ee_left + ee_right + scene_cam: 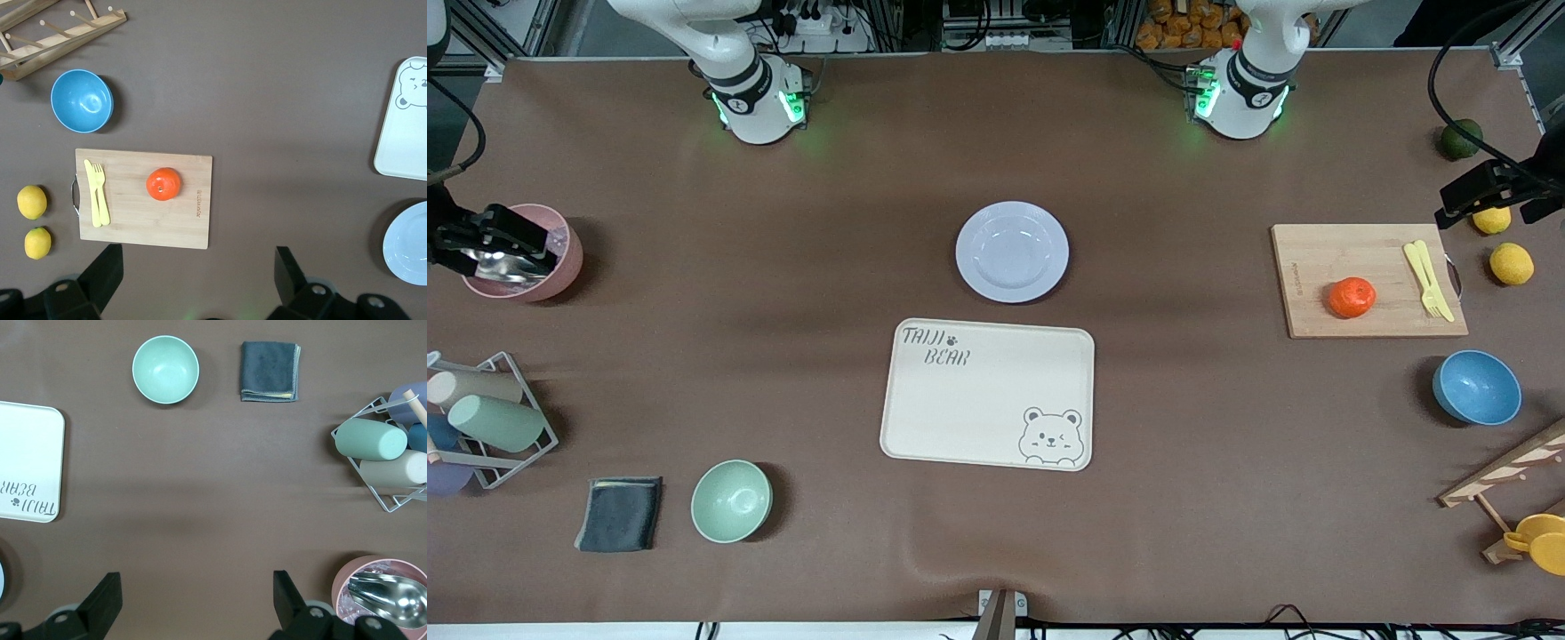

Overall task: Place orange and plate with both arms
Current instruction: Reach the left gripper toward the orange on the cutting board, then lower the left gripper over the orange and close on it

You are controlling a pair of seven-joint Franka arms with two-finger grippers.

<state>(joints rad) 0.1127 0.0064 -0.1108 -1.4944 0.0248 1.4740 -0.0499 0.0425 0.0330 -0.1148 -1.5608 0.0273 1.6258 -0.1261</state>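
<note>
The orange [1352,297] sits on a wooden cutting board [1369,258] toward the left arm's end of the table; it also shows in the left wrist view [163,184]. The pale lavender plate [1012,252] lies at mid table, farther from the front camera than the cream bear tray [978,400]; its edge shows in the left wrist view [408,247]. My left gripper [197,277] [1498,194] is open and empty, high over the table by the lemons and the board. My right gripper [195,600] is open and empty, high over the pink cup [489,240].
A yellow fork and knife [1427,280] lie on the board. Two lemons [1512,263], a dark green fruit [1461,139], a blue bowl [1476,388] and a wooden rack [1507,471] are at the left arm's end. A pink cup [560,267], cup rack [489,418], grey cloth [619,513] and green bowl [731,500] are at the right arm's end.
</note>
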